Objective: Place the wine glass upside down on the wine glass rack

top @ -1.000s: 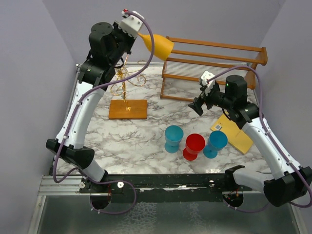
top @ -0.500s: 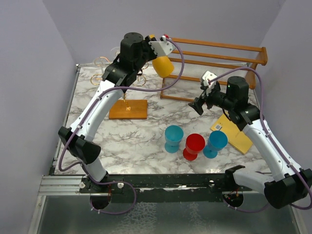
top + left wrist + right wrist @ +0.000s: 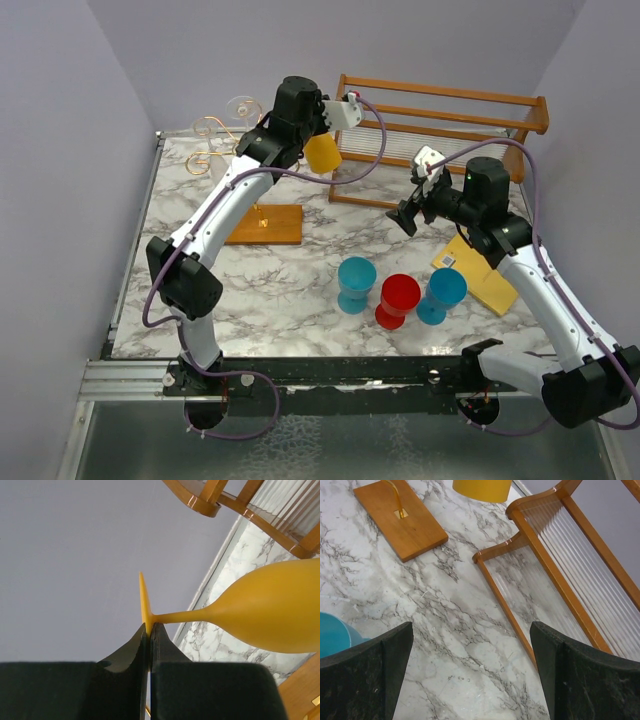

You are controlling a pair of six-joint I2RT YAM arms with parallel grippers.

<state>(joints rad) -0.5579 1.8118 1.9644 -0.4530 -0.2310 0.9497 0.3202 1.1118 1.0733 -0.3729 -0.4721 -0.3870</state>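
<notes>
Mid-carry: left fingers (image 3: 125,655) clamp the wine glass (image 3: 270,612) foot (bowl down); right fingers (image 3: 365,665) spread, empty. Next: hook it onto the wine glass rack (image 3: 225,140), nine o'clock.

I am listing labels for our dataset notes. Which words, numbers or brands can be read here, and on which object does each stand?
No text can be read in any view.
Small sticker on the yellow board: too small to read.
Wine glass and the wooden base of the wine glass rack: no print shows.
</notes>
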